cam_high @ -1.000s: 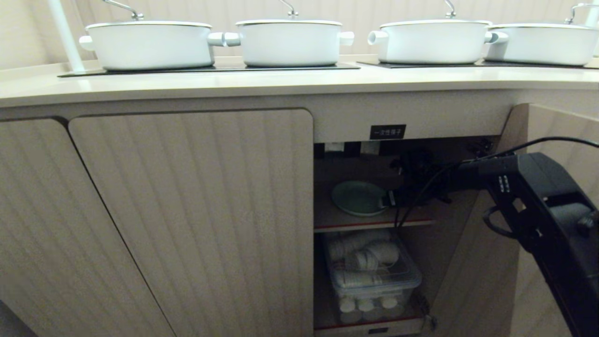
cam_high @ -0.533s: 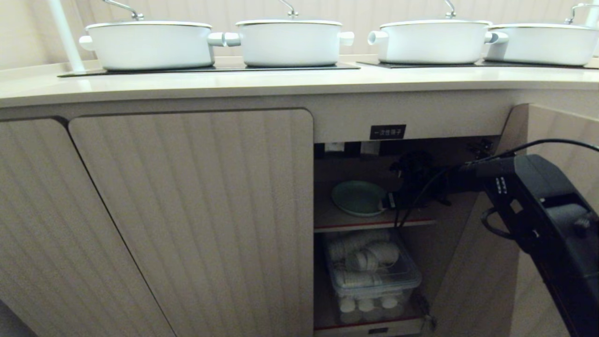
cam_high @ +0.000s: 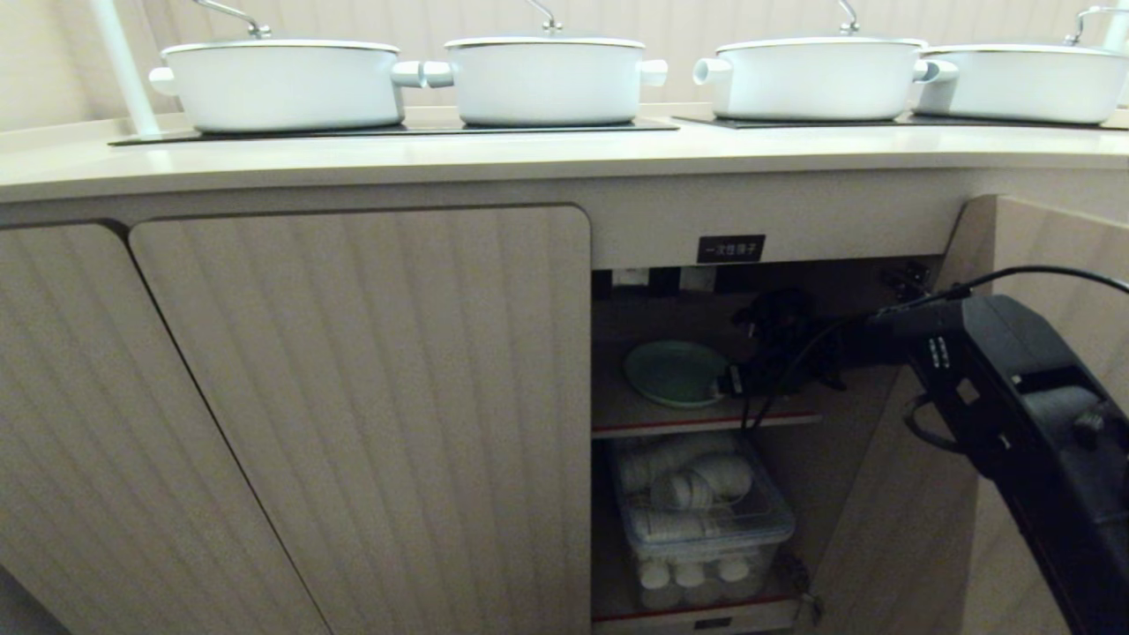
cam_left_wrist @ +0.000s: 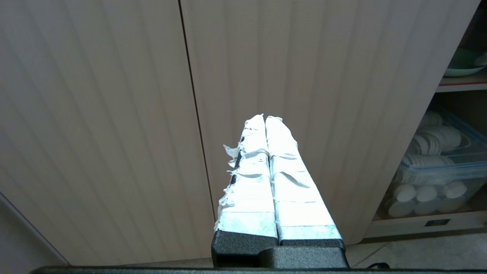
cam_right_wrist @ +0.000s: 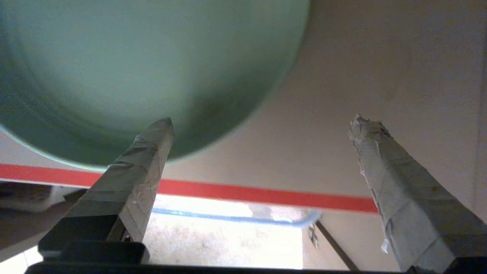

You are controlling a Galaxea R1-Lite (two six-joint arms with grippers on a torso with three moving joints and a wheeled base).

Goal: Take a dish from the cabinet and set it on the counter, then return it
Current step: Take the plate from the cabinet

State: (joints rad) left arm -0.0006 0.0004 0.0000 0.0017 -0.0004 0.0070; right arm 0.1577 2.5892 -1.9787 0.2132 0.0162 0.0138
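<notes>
Little has shifted: right gripper (cam_right_wrist: 262,125), jaws wide, hovers beside the dish (cam_high: 677,372) in the cabinet (cam_high: 362,397); closing off-rim risks nudging it.

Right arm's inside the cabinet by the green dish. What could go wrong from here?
1. The right gripper stands open with only one finger over the dish; the jaws are off to its side, so closing now would likely miss the rim.
2. The dish sits near the shelf's red front edge; a nudge could slide it off.
</notes>
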